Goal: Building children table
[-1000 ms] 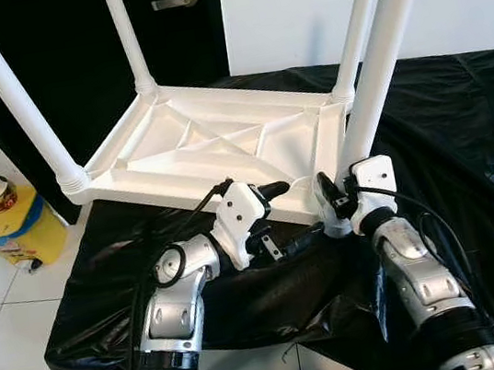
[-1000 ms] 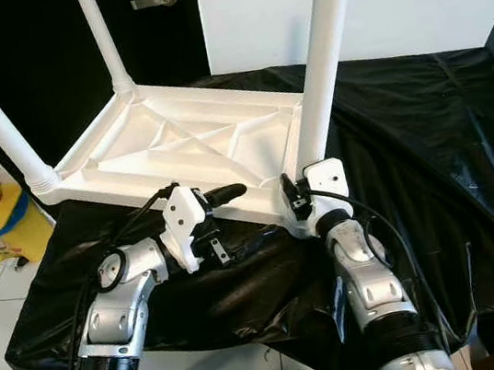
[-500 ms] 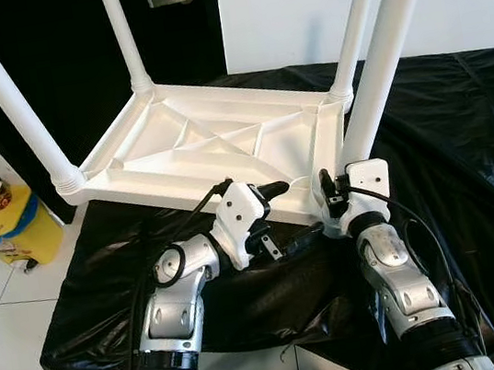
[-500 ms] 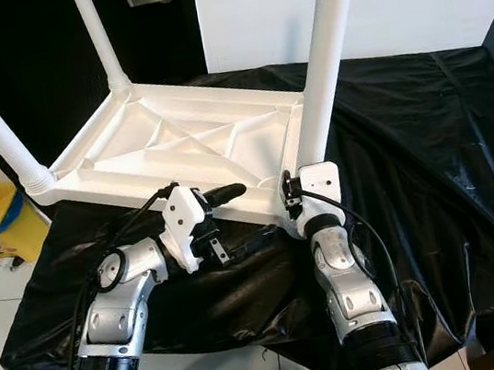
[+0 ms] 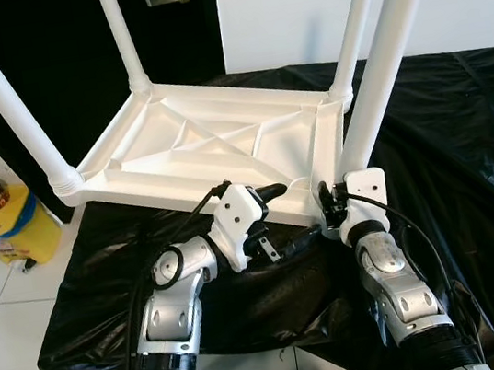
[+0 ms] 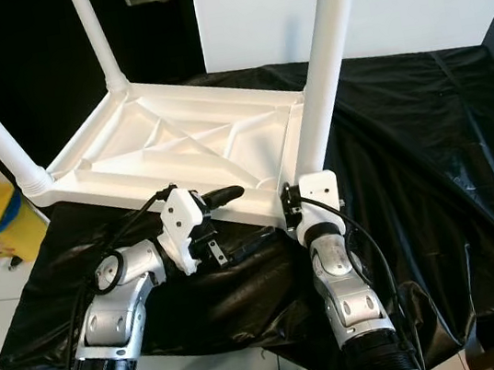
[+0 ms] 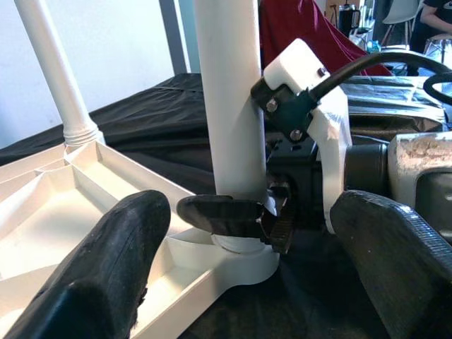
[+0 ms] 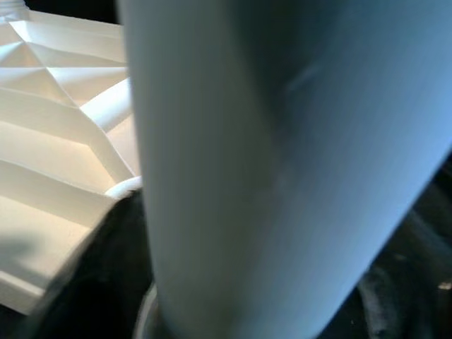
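The upturned white table [image 5: 213, 143] lies mid-frame on the black cloth [image 5: 464, 143]. The right gripper [image 7: 244, 215] still clasps the near-right leg [image 5: 373, 92] at its base, its arm now straighter. The left gripper [image 5: 275, 218] stays spread at the near rim.

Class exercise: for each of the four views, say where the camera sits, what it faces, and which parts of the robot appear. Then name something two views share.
Left eye: on the head, looking down at the upturned table top on the black sheet; both arms show.
Right eye: same head, same scene, shifted sideways.
Left wrist: on the left arm, looking past its open fingers at the near leg, with the right gripper clamped at its base.
Right wrist: on the right arm, pressed close to that leg.
Shared: the near leg appears in all four.
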{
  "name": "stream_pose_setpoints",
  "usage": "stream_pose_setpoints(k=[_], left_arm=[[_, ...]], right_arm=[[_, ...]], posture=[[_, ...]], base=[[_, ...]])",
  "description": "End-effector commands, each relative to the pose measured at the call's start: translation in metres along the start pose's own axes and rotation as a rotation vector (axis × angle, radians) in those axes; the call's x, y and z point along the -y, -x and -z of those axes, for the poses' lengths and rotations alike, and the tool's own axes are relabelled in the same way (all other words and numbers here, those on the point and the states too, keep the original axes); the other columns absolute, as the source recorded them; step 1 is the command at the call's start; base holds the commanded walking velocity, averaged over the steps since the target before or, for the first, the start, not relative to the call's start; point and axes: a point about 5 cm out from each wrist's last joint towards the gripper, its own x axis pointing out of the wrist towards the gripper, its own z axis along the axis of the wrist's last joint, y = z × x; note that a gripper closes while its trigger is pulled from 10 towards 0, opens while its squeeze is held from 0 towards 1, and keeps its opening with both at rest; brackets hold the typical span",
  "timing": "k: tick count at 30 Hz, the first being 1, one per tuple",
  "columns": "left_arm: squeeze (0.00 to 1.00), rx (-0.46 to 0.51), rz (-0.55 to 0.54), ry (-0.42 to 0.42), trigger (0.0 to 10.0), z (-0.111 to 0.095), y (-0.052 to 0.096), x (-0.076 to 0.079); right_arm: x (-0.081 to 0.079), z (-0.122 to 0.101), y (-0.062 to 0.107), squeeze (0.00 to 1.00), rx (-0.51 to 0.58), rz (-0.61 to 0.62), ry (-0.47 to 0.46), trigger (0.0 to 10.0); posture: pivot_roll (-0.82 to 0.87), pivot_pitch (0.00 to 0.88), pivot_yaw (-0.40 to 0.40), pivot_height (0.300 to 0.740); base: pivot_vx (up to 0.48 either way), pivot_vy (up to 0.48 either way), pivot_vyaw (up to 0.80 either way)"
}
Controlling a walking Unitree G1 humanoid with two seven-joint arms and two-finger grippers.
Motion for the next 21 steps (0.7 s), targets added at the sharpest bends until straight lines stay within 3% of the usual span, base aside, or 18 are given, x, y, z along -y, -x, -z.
stream_pose_setpoints(k=[1, 6, 8, 9, 10, 17, 21], left_arm=[[0.00, -0.002, -0.148, 0.007, 10.0, 0.000, 0.001, -0.006], [0.00, -0.002, -0.147, 0.007, 10.0, 0.000, 0.001, -0.006], [0.00, 0.002, -0.140, 0.006, 10.0, -0.001, 0.000, -0.006], [0.00, 0.002, -0.140, 0.006, 10.0, -0.001, 0.000, -0.006], [0.00, 0.003, -0.135, 0.005, 10.0, -0.001, -0.001, -0.005], [0.00, -0.001, -0.126, 0.001, 10.0, -0.001, -0.001, -0.006], [0.00, -0.003, -0.125, -0.001, 10.0, -0.001, 0.000, -0.006]], right_arm=[[0.005, -0.002, 0.002, 1.00, 0.015, -0.040, -0.014, 10.0], [0.008, -0.004, 0.002, 1.00, 0.023, -0.079, -0.020, 10.0], [0.011, -0.008, 0.002, 0.95, 0.048, -0.249, -0.041, 10.0], [0.011, -0.008, 0.002, 0.95, 0.048, -0.249, -0.041, 10.0], [0.012, -0.010, 0.002, 0.00, 0.062, -0.336, -0.033, 10.0], [0.025, -0.014, -0.003, 0.00, 0.061, -0.558, 0.037, 10.0], [0.028, -0.014, -0.004, 0.00, 0.052, -0.588, 0.052, 10.0]], posture=[[0.00, 0.027, -0.049, 0.740], [0.00, 0.027, -0.049, 0.740], [0.00, 0.025, -0.041, 0.740], [0.00, 0.025, -0.041, 0.740], [0.00, 0.025, -0.041, 0.740], [0.00, 0.012, -0.032, 0.740], [0.00, 0.012, -0.033, 0.740]], base=[[0.000, 0.000, 0.00], [0.000, 0.000, 0.00], [0.000, 0.000, 0.00], [0.000, 0.000, 0.00], [0.000, 0.000, 0.00], [0.000, 0.000, 0.00], [0.000, 0.000, 0.00]])
